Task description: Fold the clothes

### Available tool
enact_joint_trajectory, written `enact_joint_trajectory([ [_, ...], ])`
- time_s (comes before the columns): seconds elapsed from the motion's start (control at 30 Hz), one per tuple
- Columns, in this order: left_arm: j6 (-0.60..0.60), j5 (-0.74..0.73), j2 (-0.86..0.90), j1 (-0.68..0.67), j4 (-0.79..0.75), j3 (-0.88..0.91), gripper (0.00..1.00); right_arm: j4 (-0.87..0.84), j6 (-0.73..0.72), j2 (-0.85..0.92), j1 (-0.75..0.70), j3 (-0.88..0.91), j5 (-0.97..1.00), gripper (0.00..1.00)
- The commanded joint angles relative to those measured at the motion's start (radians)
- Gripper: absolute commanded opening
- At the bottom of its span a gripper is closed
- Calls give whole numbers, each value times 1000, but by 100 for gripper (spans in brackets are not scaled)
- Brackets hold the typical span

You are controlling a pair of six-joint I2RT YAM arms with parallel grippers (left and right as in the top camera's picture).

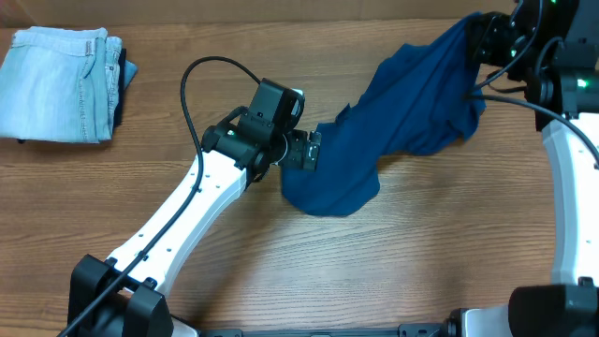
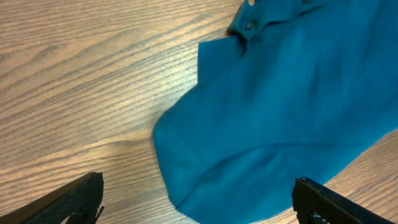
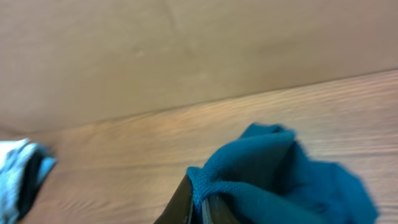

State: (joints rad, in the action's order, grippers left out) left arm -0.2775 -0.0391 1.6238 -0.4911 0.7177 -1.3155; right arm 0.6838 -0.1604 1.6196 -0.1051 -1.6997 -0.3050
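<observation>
The clothes, a deep teal-blue polo shirt [image 1: 393, 122], stretch from the table's middle up to the far right corner. My right gripper [image 1: 479, 42] is shut on one end of the shirt and holds it lifted off the table; the wrist view shows knit fabric [image 3: 249, 174] pinched between its fingers [image 3: 183, 202]. The shirt's low end [image 1: 328, 187] rests bunched on the wood. My left gripper [image 1: 314, 150] stands open beside that low end, its fingertips at the fabric's left edge. In the left wrist view the shirt [image 2: 280, 112] lies between the wide-spread fingers [image 2: 74, 199], placket buttons [image 2: 249, 25] showing.
Folded pale blue jeans [image 1: 61, 84] lie at the far left corner of the wooden table [image 1: 421, 253]. The left arm [image 1: 178, 220] reaches diagonally from the near left. The right arm [image 1: 571, 140] runs along the right edge. A wall backs the table [image 3: 186, 50].
</observation>
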Motion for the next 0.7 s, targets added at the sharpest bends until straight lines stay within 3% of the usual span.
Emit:
enact_joint_trajectory([
  [0.0, 27, -14, 5, -8, 14, -23, 100, -28, 6, 52, -14, -10, 70, 13],
  [0.17, 27, -33, 5, -8, 11, -23, 100, 18, 13, 118, -15, -10, 70, 63],
  [0.33, 27, -34, 5, -8, 20, -23, 100, 111, 11, 143, -39, -10, 87, 81],
  [0.43, 27, -40, 5, -8, 18, -23, 100, 224, -31, 145, -60, -9, 79, 80],
  [0.53, 27, -40, 5, -8, 18, -23, 100, 378, -54, 149, -64, -8, 38, 68],
  [0.67, 27, -40, 5, -8, 17, -23, 100, 457, -60, 174, -32, 14, 27, 68],
])
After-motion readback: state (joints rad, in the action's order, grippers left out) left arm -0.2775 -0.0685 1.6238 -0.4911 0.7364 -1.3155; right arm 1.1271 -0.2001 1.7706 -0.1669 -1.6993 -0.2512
